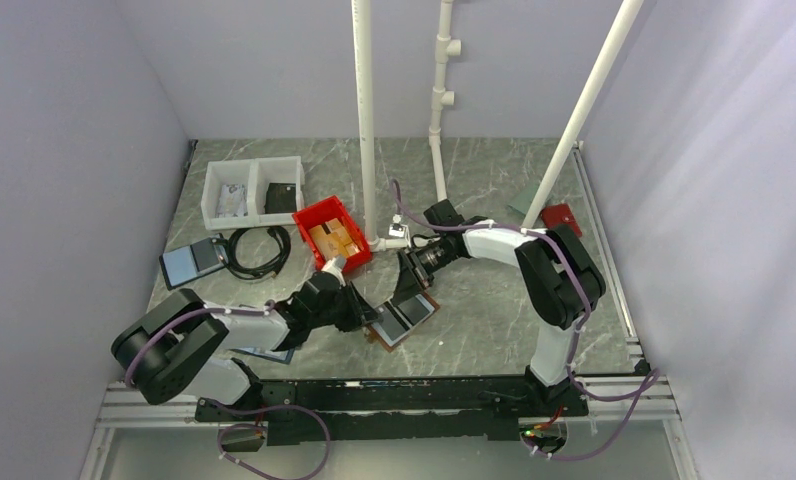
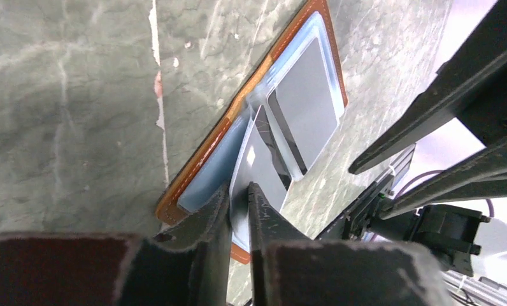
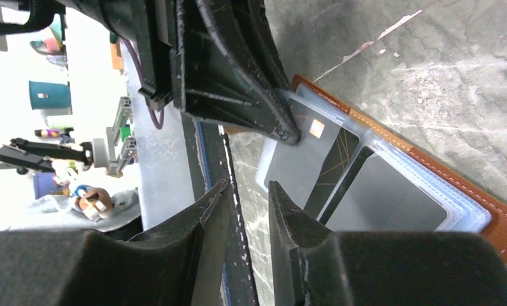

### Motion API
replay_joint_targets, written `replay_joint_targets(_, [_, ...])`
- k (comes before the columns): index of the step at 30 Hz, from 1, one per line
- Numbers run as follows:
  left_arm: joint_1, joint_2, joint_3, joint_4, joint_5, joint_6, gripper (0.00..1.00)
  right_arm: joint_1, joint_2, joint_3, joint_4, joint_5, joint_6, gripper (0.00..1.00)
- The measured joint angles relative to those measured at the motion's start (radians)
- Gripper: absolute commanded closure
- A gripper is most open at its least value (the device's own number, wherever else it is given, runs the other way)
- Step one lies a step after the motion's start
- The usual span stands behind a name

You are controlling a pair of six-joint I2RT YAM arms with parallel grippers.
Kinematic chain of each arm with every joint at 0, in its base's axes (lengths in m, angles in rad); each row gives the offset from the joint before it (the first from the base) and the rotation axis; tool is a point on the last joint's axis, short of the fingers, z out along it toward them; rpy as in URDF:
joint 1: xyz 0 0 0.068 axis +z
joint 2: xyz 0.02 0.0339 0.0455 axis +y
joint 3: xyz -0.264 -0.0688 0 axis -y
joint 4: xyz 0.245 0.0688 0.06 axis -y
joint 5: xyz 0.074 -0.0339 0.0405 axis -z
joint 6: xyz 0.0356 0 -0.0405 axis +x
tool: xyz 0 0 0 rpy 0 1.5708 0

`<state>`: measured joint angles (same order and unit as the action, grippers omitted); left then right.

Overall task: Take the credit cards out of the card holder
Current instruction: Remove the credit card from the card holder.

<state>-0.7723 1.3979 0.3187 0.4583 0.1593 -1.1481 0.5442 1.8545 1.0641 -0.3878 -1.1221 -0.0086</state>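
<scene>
Brown leather card holder (image 1: 406, 318) lies open — left gripper (image 2: 239, 189) pinches a grey card (image 2: 261, 172) — right gripper (image 3: 248, 187) slightly parted

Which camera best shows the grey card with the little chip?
The right wrist view: the grey card lies large and clear, sticking out of the card holder, the left gripper at its edge. The left wrist view shows it partly behind that gripper's fingers. The top view shows it too small to make out.

Red bin (image 1: 315, 207), white two-compartment tray (image 1: 255, 190), coiled black cable (image 1: 257, 271), white pipes (image 1: 363, 110), marbled table (image 1: 494, 300)
</scene>
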Motion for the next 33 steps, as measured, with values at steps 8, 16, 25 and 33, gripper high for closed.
replay_joint_targets(8, [0.013, -0.041, -0.016, 0.053, 0.014, 0.076, 1.0, 0.0, -0.024, 0.033, -0.127, 0.005, -0.176, 0.62])
replay_joint_targets(16, [0.016, -0.172, -0.02, 0.121, 0.091, 0.356, 1.0, -0.015, -0.05, 0.054, -0.216, -0.004, -0.303, 0.6])
replay_joint_targets(25, [0.018, -0.259, -0.02, 0.125, 0.169, 0.513, 1.0, -0.055, -0.079, 0.055, -0.259, -0.031, -0.369, 0.59])
replay_joint_targets(33, [0.024, -0.259, -0.039, 0.179, 0.213, 0.518, 1.0, -0.057, -0.078, 0.056, -0.274, -0.056, -0.393, 0.59])
